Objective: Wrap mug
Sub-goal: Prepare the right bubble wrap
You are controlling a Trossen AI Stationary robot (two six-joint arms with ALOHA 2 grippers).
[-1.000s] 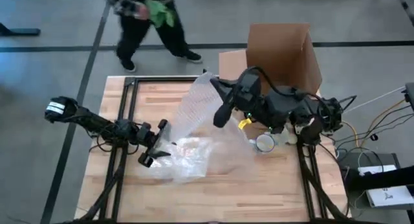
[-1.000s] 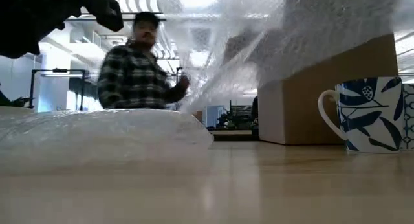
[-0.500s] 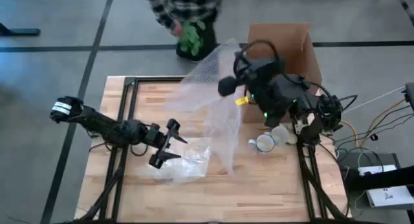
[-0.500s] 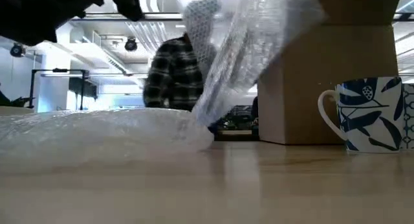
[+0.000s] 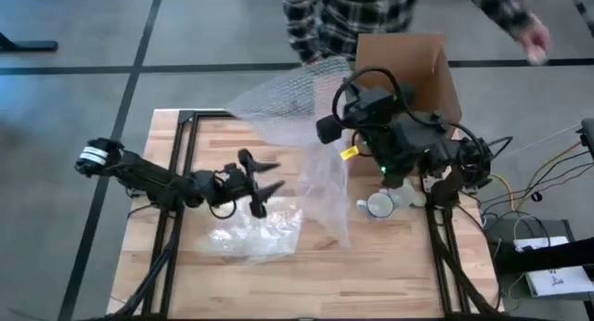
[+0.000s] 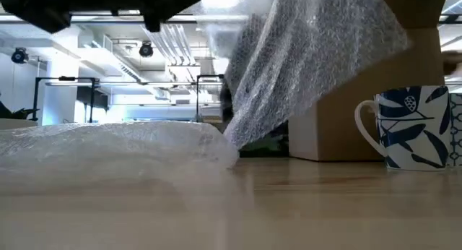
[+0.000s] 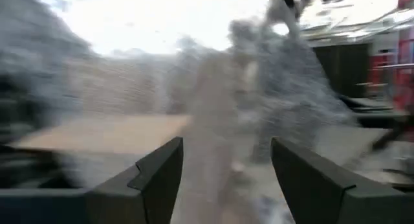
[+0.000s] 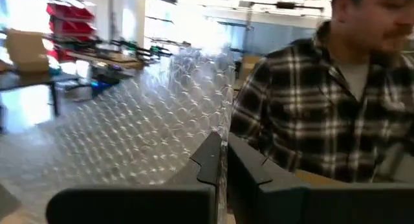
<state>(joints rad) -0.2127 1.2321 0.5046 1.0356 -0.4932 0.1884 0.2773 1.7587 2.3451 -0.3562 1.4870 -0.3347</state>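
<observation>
Bubble wrap (image 5: 306, 126) hangs lifted in the right gripper (image 5: 327, 128), whose fingers (image 8: 210, 160) are pinched tight on its edge, so the step in hand looks like carrying the sheet toward the mug (image 5: 379, 205), which stands unwrapped near the table's (image 5: 390, 275) right edge, just beside the cardboard box (image 5: 404, 66). The left gripper (image 5: 264, 177) hovers wide apart over a second crumpled sheet (image 5: 251, 230). Next, the sheet probably needs laying flat; box and table edge crowd the mug, while open wood lies in front.
</observation>
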